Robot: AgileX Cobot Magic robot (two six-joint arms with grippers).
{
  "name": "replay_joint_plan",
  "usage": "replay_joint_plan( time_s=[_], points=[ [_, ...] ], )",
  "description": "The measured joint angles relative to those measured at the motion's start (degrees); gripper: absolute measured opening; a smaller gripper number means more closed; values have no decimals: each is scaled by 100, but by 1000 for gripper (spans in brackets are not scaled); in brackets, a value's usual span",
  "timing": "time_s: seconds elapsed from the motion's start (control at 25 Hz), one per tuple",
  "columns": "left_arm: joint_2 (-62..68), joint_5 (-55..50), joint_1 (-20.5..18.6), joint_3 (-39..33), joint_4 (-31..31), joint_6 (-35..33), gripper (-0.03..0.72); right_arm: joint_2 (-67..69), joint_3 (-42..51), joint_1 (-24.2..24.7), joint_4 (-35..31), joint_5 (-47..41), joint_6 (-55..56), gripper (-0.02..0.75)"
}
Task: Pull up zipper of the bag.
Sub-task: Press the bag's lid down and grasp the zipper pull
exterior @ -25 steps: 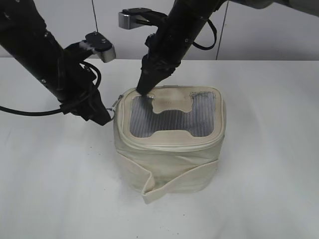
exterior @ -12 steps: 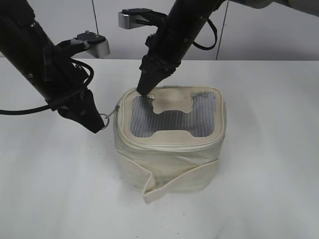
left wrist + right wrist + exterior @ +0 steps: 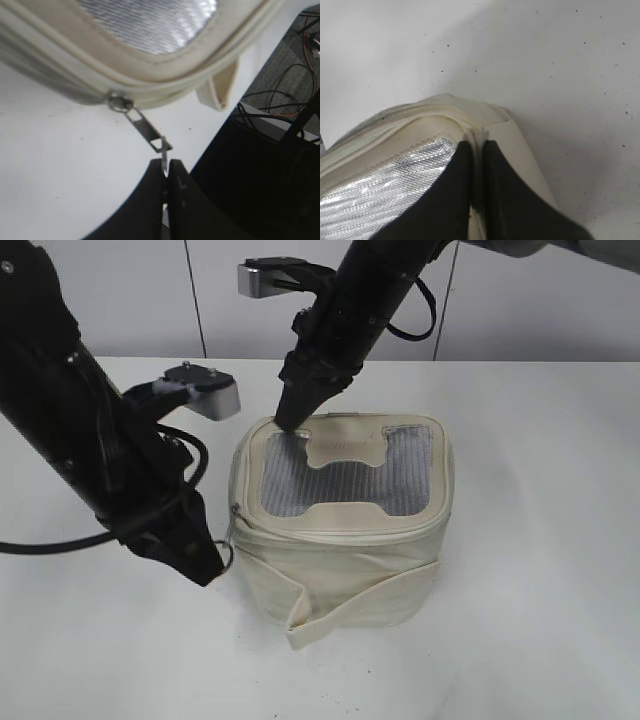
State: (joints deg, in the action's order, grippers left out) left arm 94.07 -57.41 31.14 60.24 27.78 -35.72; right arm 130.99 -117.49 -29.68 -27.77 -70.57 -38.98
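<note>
The cream bag [image 3: 340,540] stands in the middle of the white table, grey mesh panel on top. The silver zipper slider [image 3: 236,509] sits at the bag's front-left corner on the top rim. In the left wrist view the slider [image 3: 121,103] hangs from the rim with its flat tab and ring stretched out. My left gripper [image 3: 165,164] is shut on the ring; it is low beside the bag's left side [image 3: 218,562]. My right gripper [image 3: 290,422] is shut on a cream fabric tab at the bag's top back-left corner [image 3: 477,146].
The loose cream band end [image 3: 300,625] sticks out at the bag's front. The white table [image 3: 540,540] runs back to a pale wall. In the left wrist view the table's edge borders a dark area with cables [image 3: 280,100].
My left gripper has moved from the bag's back-left corner forward along its left side, drawing the slider along the track to the front-left corner. The right arm has not moved.
</note>
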Motion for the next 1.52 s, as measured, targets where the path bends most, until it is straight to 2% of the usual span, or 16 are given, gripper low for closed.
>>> replay_joint_plan(
  time_s=[0.16,0.32,0.48,0.6,0.72,0.96,1.04,1.12,1.2,1.28,1.32,1.44,1.52],
  points=[
    [-170,302,778,-187,-26,786,-3,0,0,0,13,0,53,39],
    [-189,1087,1578,-217,-95,1476,-3,0,0,0,12,0,81,39],
    [-189,1964,2111,-188,-70,1856,-3,0,0,0,23,0,99,39],
    [-156,2266,2292,-32,100,1921,-3,0,0,0,23,0,100,39],
    [-103,2325,2311,31,131,1938,-3,0,0,0,23,0,100,39],
    [-101,2027,2317,69,-153,2109,3,0,0,5,17,0,223,39],
    [-101,1830,2328,69,-373,2311,42,0,0,5,22,0,316,39],
    [-101,1577,2346,69,-667,2546,138,0,0,5,22,0,396,57],
    [-101,1397,2346,69,-1046,2740,255,0,0,5,29,19,477,115],
    [-122,1255,2346,69,-1349,2824,372,0,0,5,71,40,599,213],
    [-151,1225,2346,69,-1498,2850,405,0,0,17,95,53,638,263],
    [-309,1189,2346,69,-1921,2873,455,-15,0,17,160,84,787,363],
    [-428,1189,2325,80,-2139,2873,463,-68,0,27,218,83,827,386]
  ],
)
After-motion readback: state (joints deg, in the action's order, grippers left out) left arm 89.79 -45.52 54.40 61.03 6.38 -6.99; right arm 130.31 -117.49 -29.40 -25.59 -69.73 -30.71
